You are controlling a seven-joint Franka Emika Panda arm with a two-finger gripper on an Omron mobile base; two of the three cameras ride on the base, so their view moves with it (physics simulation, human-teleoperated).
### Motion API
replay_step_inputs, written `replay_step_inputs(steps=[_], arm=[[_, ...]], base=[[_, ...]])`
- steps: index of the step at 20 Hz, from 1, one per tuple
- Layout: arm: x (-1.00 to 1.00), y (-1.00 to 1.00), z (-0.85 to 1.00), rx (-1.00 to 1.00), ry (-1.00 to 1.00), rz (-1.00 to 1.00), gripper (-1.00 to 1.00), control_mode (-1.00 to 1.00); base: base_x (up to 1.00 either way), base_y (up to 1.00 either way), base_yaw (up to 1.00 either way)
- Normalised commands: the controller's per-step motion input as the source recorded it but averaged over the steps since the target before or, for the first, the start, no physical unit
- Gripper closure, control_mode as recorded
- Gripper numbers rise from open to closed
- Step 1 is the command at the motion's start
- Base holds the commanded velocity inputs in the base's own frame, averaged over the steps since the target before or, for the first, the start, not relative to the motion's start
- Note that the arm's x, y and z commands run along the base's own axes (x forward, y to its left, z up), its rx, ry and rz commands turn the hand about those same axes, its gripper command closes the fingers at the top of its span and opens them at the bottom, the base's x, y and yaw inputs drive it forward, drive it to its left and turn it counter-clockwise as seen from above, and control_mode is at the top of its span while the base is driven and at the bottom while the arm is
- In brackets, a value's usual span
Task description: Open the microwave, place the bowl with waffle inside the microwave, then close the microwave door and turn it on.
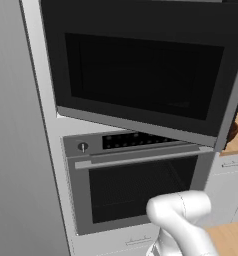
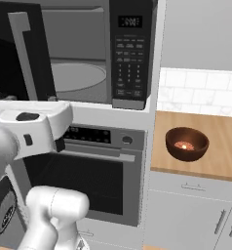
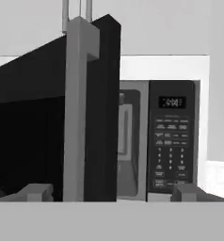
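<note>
1. Reddish-brown wood marks the bowl (image 2: 186, 144), which sits on the counter (image 2: 225, 146) to the right of the appliance column, well apart from the arm, with the small orange waffle (image 2: 184, 145) glowing at its bottom. It waits there, I judge, because the loading step has not begun.
2. The microwave (image 2: 132, 53) is above the oven (image 2: 96, 171), and its door (image 3: 48, 132) stands swung out toward the robot, hinged on the left. That leaves the grey cavity and its round turntable (image 2: 76, 75) exposed, so the opening step looks done or nearly so.
3. The hand (image 3: 109, 193) faces the door's free edge, its two finger tips (image 3: 36, 192) spread wide on either side of the upright silver handle (image 3: 76, 117) and touching nothing, so it is open and empty (whether it sits close to the handle or some way off, I cannot tell).
4. What each view adds:
   - The right base view gives the bowl, the counter, the lit cavity and the keypad (image 2: 130, 68) head-on.
   - The left base view looks at the door's dark glass face (image 1: 141, 75) from outside, which hides the cavity behind it.
   - The hand view sights along the door's edge, with the keypad just past it on the right.
</note>
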Motion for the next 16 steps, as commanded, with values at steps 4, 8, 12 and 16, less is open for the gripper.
replay_step_inputs(steps=[4,8,12,16], arm=[[0.53,-0.62,0.00,0.11,0.00,0.48,-1.00,-1.00],[0.63,-0.40,0.00,0.08,0.01,0.41,-1.00,-1.00],[0.51,-0.21,0.00,0.03,0.00,0.35,-1.00,-1.00],[0.44,-0.03,-0.05,0.00,0.00,0.29,-1.00,-1.00]], base=[[0.00,0.00,0.00],[0.00,0.00,0.00],[0.00,0.00,0.00],[0.00,0.00,0.00]])
